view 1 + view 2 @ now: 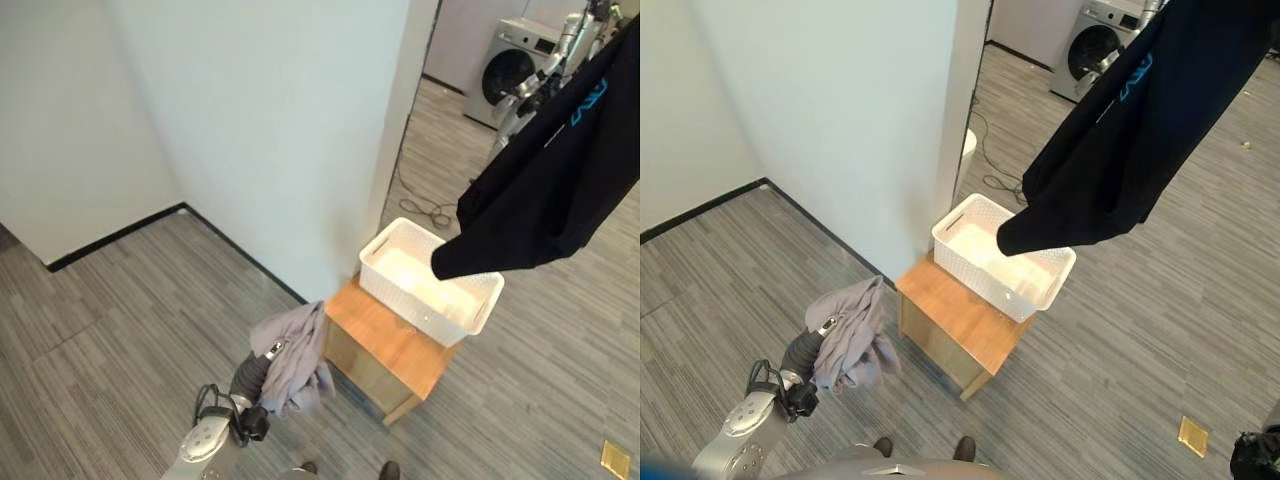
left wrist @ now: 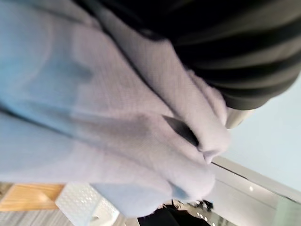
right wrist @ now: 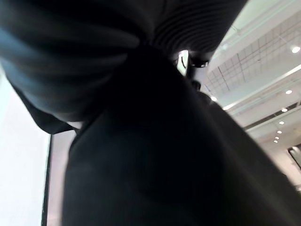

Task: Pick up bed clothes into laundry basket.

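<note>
Two garments (image 1: pixel 555 170), one basket (image 1: pixel 430 275)

Matt black cloth garment (image 1: pixel 560 190); soft grey cloth (image 1: pixel 293 360); perforated white plastic basket (image 1: pixel 430 280); smooth wooden stand (image 1: pixel 385 350).

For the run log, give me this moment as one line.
left hand: holds grey cloth | right hand: black garment raised over basket | basket: empty, on wooden stand

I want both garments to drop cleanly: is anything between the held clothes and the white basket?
Nothing visible blocks either. The black garment hangs from the raised right arm with its lower edge over the open white basket. The grey garment, in the left hand, hangs beside the wooden stand, held higher than the basket's rim.
</note>
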You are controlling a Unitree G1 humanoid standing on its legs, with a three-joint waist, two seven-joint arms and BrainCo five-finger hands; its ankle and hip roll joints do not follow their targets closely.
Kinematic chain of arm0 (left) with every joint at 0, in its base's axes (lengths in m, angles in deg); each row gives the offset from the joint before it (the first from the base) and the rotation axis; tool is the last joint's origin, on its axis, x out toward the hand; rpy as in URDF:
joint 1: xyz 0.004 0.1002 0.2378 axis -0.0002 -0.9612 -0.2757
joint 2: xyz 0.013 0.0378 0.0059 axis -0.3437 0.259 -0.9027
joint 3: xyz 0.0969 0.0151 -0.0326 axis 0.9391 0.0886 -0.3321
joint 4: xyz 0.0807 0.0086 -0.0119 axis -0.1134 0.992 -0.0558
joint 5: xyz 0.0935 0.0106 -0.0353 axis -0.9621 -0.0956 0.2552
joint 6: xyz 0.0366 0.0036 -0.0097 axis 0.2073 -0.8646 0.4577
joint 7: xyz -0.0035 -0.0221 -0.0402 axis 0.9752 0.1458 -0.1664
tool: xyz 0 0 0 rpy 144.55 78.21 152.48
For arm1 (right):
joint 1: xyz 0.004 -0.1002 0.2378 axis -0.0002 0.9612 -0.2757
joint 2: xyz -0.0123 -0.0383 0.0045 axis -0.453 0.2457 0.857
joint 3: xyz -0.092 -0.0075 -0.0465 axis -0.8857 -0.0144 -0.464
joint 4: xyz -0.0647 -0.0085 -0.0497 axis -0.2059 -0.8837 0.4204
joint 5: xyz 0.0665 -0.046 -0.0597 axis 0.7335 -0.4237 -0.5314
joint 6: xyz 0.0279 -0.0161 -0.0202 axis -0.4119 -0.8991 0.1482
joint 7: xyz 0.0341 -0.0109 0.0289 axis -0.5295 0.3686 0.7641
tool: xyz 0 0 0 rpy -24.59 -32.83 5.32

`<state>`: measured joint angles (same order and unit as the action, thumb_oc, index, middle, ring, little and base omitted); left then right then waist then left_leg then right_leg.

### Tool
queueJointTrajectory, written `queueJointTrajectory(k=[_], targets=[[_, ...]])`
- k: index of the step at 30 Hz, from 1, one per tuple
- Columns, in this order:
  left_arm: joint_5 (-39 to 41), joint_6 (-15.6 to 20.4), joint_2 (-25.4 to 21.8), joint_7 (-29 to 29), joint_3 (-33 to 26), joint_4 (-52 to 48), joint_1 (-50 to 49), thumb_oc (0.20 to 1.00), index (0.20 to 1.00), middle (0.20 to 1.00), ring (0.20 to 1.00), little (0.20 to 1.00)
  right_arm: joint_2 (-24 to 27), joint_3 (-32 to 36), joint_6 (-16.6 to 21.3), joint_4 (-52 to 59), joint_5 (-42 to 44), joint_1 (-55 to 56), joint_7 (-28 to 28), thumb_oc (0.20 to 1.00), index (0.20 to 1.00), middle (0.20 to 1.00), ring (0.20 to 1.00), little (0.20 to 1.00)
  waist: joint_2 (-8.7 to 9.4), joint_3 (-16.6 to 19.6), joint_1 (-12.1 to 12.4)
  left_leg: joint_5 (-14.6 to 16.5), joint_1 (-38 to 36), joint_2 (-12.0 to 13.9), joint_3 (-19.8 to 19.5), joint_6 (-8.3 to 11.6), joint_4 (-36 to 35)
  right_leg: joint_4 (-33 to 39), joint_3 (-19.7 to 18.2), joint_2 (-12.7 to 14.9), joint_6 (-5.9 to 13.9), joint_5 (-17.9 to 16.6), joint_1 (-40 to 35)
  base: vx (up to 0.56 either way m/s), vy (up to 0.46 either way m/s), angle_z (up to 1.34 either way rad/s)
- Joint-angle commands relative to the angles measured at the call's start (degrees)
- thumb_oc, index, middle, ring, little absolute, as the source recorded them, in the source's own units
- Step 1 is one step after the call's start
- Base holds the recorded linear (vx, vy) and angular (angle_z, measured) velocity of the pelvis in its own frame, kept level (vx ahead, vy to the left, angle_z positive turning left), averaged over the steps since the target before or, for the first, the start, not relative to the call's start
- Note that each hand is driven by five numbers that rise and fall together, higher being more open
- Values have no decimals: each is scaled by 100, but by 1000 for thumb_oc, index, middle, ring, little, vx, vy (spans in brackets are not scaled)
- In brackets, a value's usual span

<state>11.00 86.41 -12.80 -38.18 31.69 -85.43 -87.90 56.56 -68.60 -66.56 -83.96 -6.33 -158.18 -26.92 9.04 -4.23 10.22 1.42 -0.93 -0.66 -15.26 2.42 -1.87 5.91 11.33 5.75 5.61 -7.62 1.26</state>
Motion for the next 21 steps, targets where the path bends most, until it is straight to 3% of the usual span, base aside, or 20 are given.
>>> queueJointTrajectory(k=[1,10,13,21], targets=[[327,347,-394,-38,-7,-653,169,200,200,200,200,200,80,-637,-38,-423,-52,-1188,-245,200,200,200,200,200,13,-153,217,-564,515,88,205,74,-313,-91,90,-29,205,499,-312,-34,-4,11],[384,443,-469,230,-215,-709,200,200,200,200,200,200,-275,-642,-173,-928,-14,-1303,-357,200,200,200,200,200,73,-530,425,-707,1035,44,72,107,-313,-91,214,-84,174,477,116,-52,1,13],[403,485,-429,316,-338,-780,156,200,200,200,200,200,-359,-620,-278,-1171,-142,-1279,-430,200,200,200,200,200,3,-718,509,-759,1223,-1,41,104,-313,-91,253,-78,176,469,285,-19,30,5],[451,549,-397,412,-336,-731,255,200,200,200,200,200,-657,-338,-305,-1057,-373,-647,-332,200,200,200,200,200,-37,-812,574,-760,1296,-21,16,72,-313,-91,238,-66,187,470,353,8,12,5]])
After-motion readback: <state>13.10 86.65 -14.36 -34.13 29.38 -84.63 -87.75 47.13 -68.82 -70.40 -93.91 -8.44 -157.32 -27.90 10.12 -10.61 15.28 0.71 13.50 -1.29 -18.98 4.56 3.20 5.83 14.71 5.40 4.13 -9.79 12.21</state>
